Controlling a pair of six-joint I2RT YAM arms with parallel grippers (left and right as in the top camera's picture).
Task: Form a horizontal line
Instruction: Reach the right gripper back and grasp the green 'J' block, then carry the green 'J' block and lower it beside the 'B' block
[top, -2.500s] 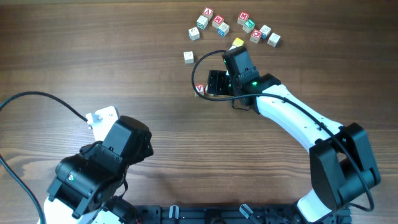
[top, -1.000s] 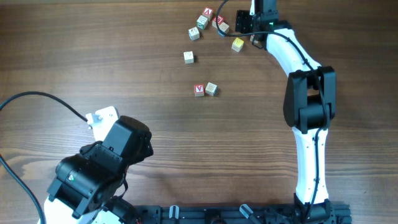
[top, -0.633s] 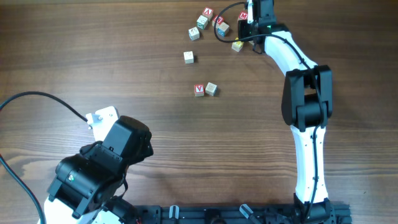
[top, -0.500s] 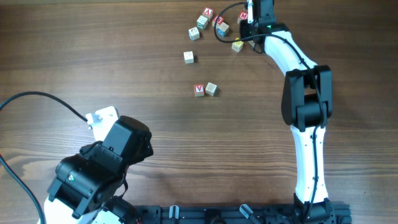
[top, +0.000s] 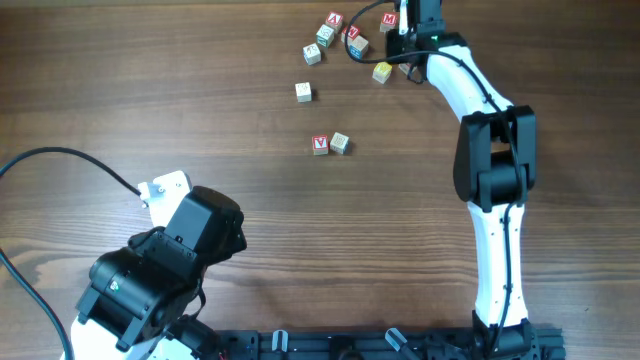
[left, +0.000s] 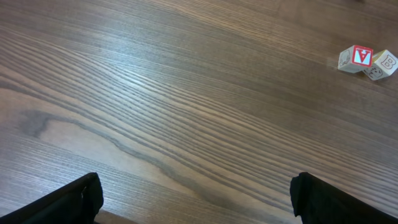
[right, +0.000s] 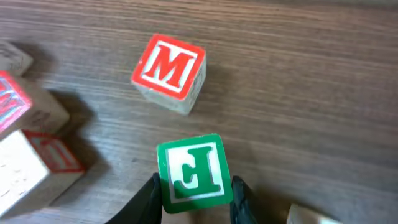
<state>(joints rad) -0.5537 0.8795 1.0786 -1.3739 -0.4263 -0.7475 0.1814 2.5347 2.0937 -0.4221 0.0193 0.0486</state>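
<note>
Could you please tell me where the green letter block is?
In the right wrist view, bottom centre, the green letter block sits gripped in the right pincer, just below the red M block.

- table (left: 155, 112): brown wood, marked with darker wavy grain lines.
- green block (right: 194, 167): top face printed in green and white.
- M block (right: 169, 68): red frame and red letter on white; sides in pale wood.
- A block (left: 357, 57): red frame and red letter on white.
- B block (left: 384, 63): pale wood, dark letter.
- yellow block (top: 382, 72): top coloured yellow.
- right arm (top: 470, 85): white links, black joints.
</note>
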